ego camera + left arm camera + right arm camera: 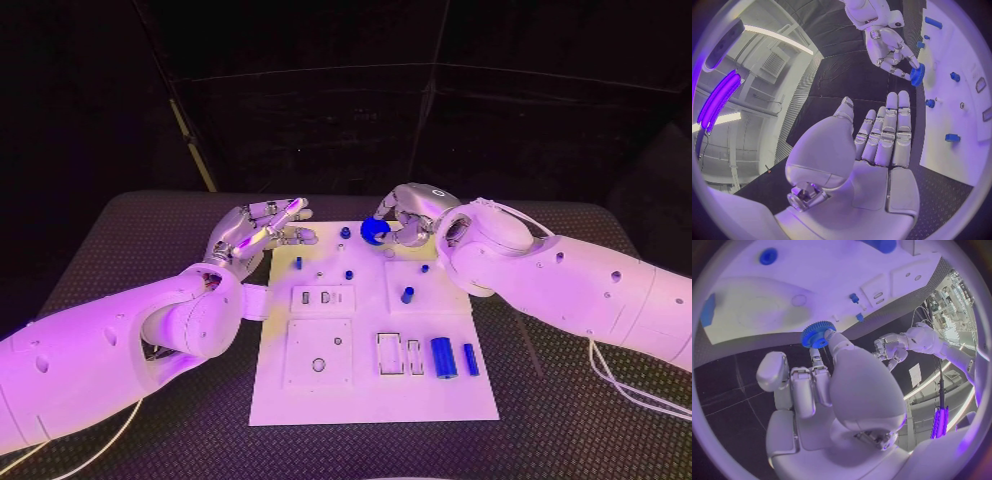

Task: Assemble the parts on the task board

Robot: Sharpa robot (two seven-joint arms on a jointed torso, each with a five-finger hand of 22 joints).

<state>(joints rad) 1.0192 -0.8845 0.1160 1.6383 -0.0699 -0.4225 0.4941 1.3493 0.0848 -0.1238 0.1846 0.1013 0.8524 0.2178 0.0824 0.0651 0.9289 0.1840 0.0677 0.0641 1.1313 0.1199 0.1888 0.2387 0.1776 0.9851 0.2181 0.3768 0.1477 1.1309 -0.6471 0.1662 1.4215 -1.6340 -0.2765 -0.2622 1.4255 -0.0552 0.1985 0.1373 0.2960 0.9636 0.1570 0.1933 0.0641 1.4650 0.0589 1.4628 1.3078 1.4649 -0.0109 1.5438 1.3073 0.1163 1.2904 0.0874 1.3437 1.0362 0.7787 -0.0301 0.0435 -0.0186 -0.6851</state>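
Observation:
The white task board (pixel 433 385) lies in the middle of the table. My right hand (pixel 413 213) hovers over its far edge and pinches a blue gear (pixel 375 231); the same gear (pixel 817 334) shows at my fingertips in the right wrist view, and as the gear (pixel 917 73) in the left wrist view. My left hand (pixel 261 229) is at the board's far left corner, fingers straight and spread, holding nothing; that hand (pixel 879 135) lies beside the board's edge. Small blue pegs (pixel 407 294) stand on the board, and two blue cylinders (pixel 444 357) lie near its right side.
The board (pixel 954 115) carries raised white blocks with slots and holes (pixel 320 352). The black table (pixel 577 430) surrounds it on all sides. My right hand (pixel 891 50) appears across the board in the left wrist view, my left hand (pixel 893 347) in the right wrist view.

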